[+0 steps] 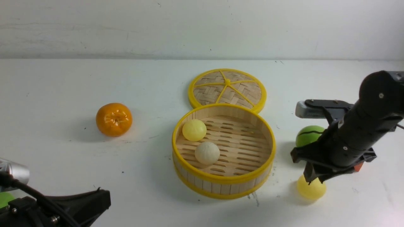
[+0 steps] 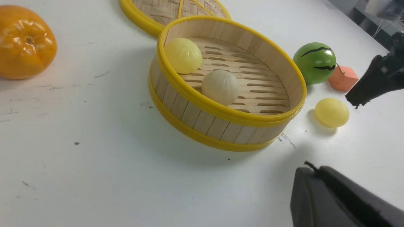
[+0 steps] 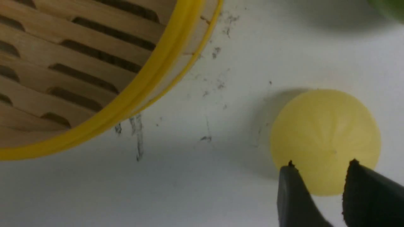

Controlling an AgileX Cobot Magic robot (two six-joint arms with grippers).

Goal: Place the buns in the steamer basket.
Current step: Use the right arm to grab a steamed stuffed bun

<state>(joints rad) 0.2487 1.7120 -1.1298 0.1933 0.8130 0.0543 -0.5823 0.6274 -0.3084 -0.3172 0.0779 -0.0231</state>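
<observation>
Green striped ball (image 1: 311, 135) partly behind right hand (image 1: 315, 176); left hand (image 1: 105, 197) cut off by edge.

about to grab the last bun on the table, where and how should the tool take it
Grip the yellow bun around its widest part, coming from above with one finger either side: it's small, round and has no handle. Its sides look free for the fingers, while the watermelon ball sits beyond it.
</observation>
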